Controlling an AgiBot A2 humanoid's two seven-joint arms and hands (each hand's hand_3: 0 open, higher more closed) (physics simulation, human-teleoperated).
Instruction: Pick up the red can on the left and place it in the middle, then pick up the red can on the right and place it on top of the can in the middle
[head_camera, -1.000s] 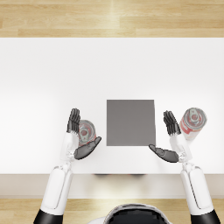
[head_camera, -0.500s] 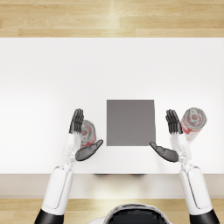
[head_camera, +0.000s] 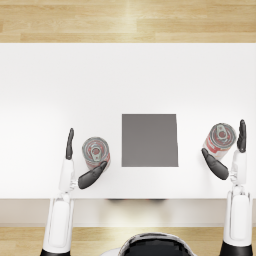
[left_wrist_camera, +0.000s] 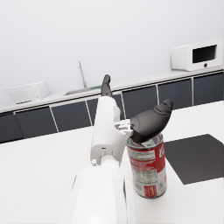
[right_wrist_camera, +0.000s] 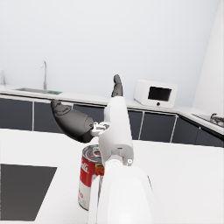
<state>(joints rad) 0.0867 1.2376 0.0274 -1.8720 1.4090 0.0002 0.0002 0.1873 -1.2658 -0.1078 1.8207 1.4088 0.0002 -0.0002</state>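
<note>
L hand (head_camera: 75, 162) lower left of head view: fingers spread wide, thumb (head_camera: 93, 175) on one side of the left red cylindrical metal can (head_camera: 95, 152), straight fingers (head_camera: 70, 143) on the other, apart from it; thumb contact can't tell. Nothing gripped. R hand (head_camera: 231, 152) lower right: likewise open around the right red cylindrical metal can (head_camera: 219, 138). Both cans upright, long axis vertical, tops up, on the white table (head_camera: 75, 85). Between them, frame centre, flat dark grey square mat (head_camera: 149, 140).
</note>
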